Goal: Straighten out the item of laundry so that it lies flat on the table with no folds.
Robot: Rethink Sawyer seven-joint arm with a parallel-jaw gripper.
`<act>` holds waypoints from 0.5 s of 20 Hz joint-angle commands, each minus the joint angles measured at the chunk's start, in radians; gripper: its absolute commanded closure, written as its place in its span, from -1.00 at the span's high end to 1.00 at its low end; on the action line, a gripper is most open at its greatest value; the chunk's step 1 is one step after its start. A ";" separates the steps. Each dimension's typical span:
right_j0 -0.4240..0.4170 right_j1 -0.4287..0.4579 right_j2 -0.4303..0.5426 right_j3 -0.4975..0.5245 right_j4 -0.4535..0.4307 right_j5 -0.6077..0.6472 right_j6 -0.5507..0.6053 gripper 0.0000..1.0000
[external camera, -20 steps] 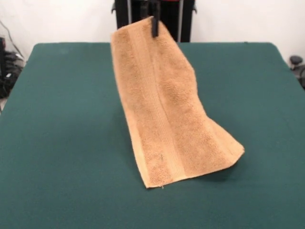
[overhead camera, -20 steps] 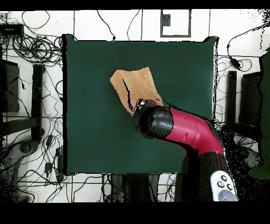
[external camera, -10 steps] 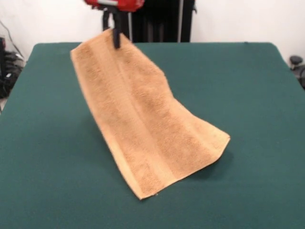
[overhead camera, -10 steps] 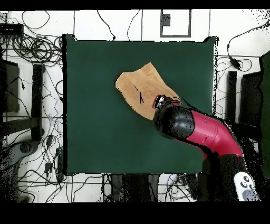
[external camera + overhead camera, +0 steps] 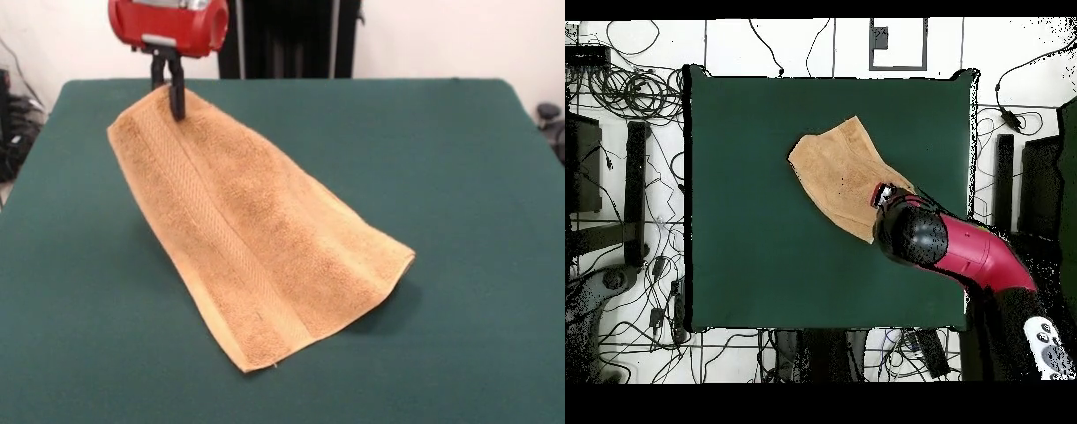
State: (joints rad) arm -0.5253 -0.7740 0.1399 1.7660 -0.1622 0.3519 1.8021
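The orange-tan towel (image 5: 256, 238) slopes up from the dark green table (image 5: 459, 177). Its near end rests on the cloth and its far corner is held up at the upper left of the front view. My gripper (image 5: 173, 99) is shut on that raised corner, under the red arm head (image 5: 168, 25). A woven band runs along the towel's left side. In the overhead view the towel (image 5: 840, 170) spreads up-left from the red arm (image 5: 965, 250), which hides the gripper and the held corner.
Cables and stands (image 5: 625, 200) lie on the floor around the table in the overhead view. The robot's black pedestal (image 5: 291, 35) stands behind the table's far edge. A dark object (image 5: 549, 115) sits past the table's right edge.
My gripper has moved left in the front view and lower, dragging the held corner with it. The towel has spread out wider and lies at a lower slope.
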 commanded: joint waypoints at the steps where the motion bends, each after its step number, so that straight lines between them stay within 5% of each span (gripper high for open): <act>1: -0.002 0.066 0.172 0.049 -0.065 -0.055 -0.031 -1.00; 10: -0.085 0.106 0.218 0.031 -0.185 -0.085 -0.092 -1.00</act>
State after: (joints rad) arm -0.5888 -0.7526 0.2196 1.7658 -0.2707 0.3181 1.8021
